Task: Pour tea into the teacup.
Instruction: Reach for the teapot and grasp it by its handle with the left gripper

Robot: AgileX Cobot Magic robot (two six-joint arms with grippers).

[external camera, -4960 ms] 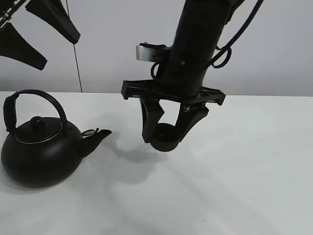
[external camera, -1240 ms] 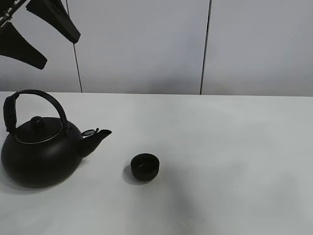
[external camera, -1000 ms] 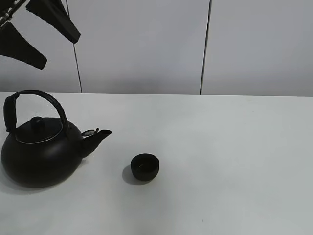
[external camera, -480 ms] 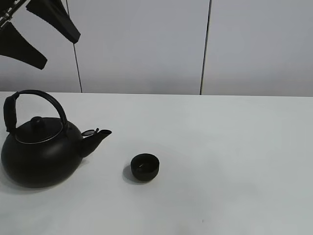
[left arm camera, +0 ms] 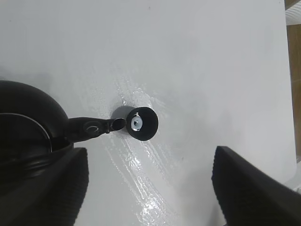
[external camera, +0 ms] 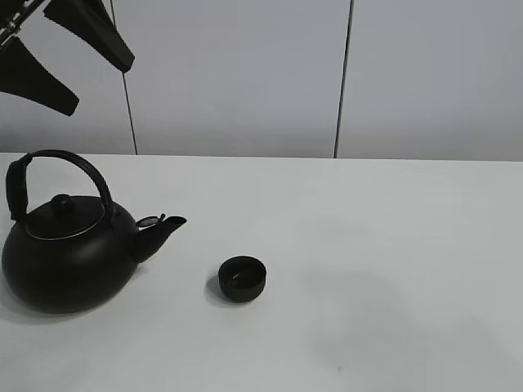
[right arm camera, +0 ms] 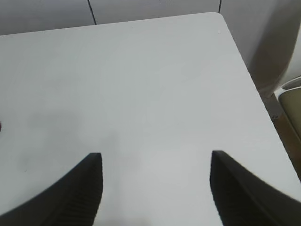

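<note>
Hazards from this state, as I am judging them:

1. Spill. The teacup (external camera: 243, 278) is presenting a narrow opening, clearly narrower than the lid (external camera: 64, 214). If I am tilting the kettle (external camera: 65, 257) while its spout (external camera: 163, 229) is off the cup's centre, the stream is landing on the worktop (external camera: 392, 245).
2. Swing. The arched handle (external camera: 57, 153) is the only grasp point I am seeing. A hold taken off its crown is likely letting the round body roll or sway as I am lifting.
3. Knock-over. The cup is looking light and is standing free, so a low pass of the spout or body is liable to be pushing or tipping it.
4. Lid. I cannot tell whether it is secured; a steep tilt is risking it dropping.

Fingers: the left fingers (left arm camera: 56, 188) are standing fully spread, gripping nothing, hanging high above the kettle. The right fingers (right arm camera: 80, 193) are standing apart with nothing between them, over bare worktop well away from both items.

Teacup: it is sitting upright on the worktop at about 4 o'clock from the spout tip, near it but apart, with the kettle at its 9 o'clock. It is appearing small, round, matte black, low and handleless. A pale spot is showing at its bottom; I cannot tell whether any liquid is in it.
</note>
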